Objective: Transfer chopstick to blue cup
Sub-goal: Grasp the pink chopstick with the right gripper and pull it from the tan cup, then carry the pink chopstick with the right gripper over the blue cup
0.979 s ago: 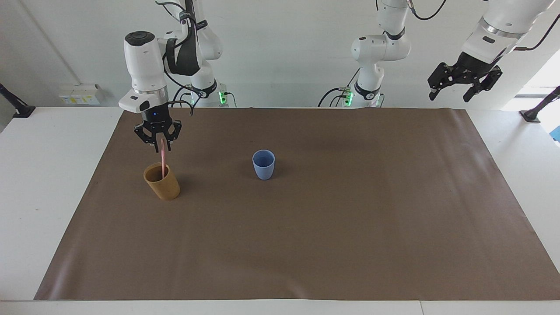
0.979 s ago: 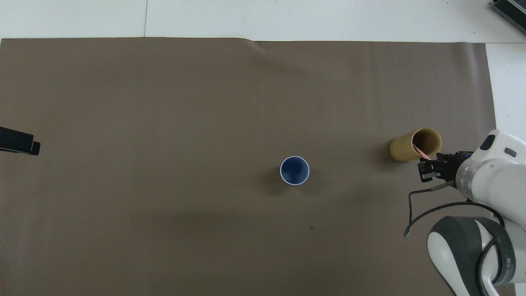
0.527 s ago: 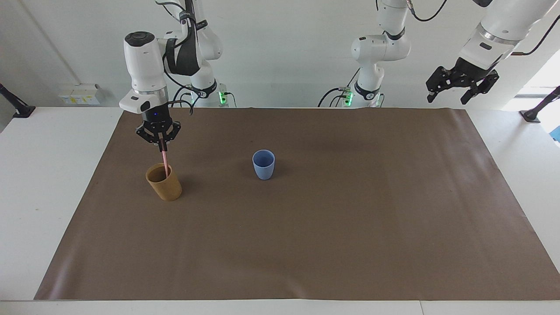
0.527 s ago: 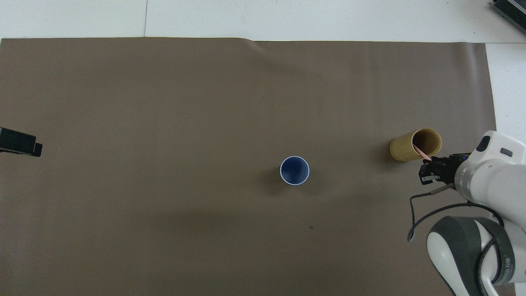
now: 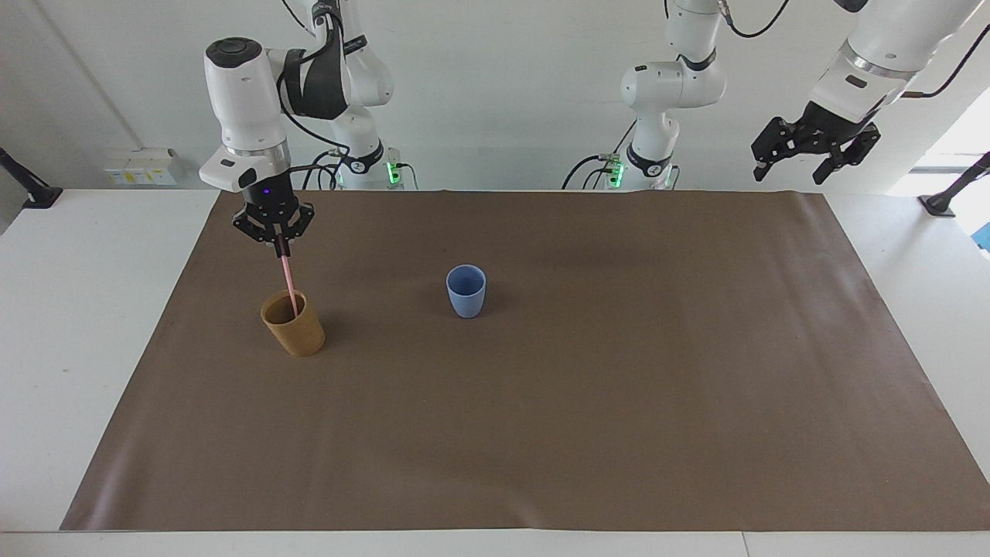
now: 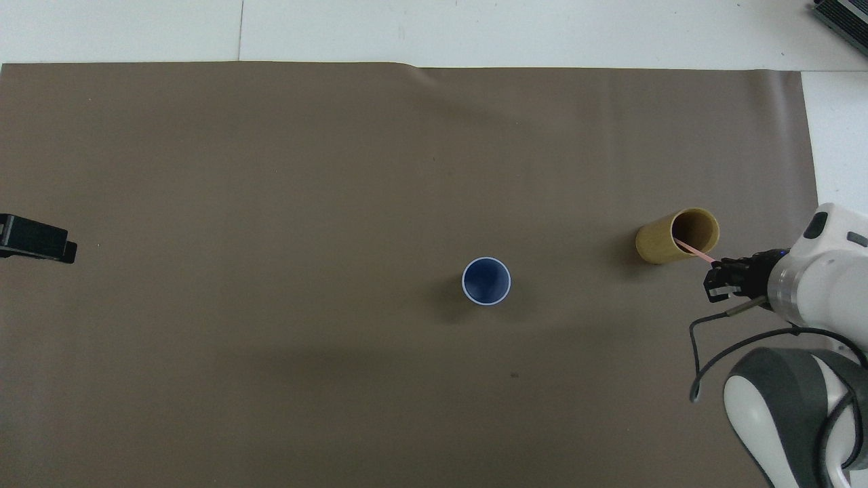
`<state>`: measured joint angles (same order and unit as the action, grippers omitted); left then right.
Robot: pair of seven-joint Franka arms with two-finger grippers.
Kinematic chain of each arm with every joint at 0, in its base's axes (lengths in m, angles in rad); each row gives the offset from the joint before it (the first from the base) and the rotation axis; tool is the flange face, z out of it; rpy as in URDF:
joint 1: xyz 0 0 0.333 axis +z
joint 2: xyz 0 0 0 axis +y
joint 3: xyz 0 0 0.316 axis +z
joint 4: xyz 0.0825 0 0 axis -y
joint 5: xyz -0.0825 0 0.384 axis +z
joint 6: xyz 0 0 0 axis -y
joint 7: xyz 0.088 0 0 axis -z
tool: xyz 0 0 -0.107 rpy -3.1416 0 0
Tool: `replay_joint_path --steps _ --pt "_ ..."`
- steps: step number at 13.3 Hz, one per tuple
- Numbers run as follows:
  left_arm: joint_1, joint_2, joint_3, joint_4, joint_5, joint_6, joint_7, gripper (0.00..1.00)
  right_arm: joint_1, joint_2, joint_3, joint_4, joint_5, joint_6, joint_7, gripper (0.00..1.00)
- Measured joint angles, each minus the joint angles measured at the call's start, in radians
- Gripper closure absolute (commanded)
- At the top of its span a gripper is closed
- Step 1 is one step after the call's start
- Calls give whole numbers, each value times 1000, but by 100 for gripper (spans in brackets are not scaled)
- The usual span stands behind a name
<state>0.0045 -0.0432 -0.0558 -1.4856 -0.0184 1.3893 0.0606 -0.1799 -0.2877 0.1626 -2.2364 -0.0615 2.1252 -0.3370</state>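
The pale-pink chopstick (image 5: 288,280) (image 6: 693,249) hangs from my right gripper (image 5: 279,249) (image 6: 714,263), which is shut on its top end. Its lower end still dips inside the tan-brown cup (image 5: 294,323) (image 6: 675,236) at the right arm's end of the mat. That cup stands upright. The light-blue cup (image 5: 466,291) (image 6: 486,280) stands upright near the middle of the mat, apart from both grippers. My left gripper (image 5: 797,160) (image 6: 41,242) waits open, high over the middle of the mat's edge at the left arm's end.
A brown mat (image 5: 541,402) (image 6: 271,169) covers most of the white table (image 5: 93,309). Only the two cups stand on it.
My right gripper closed on the chopstick and rose, drawing it partly out of the tan-brown cup, which shifted slightly. The left gripper stayed where it was.
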Motion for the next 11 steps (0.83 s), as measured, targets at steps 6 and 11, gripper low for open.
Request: replay_joint_path --steps 6,11 --pt "0 0 1 0 0 0 0 0 -1 15 0 214 0 -255 0 100" --pt "0 0 1 0 0 0 0 0 -4 53 3 313 0 -353 127 100"
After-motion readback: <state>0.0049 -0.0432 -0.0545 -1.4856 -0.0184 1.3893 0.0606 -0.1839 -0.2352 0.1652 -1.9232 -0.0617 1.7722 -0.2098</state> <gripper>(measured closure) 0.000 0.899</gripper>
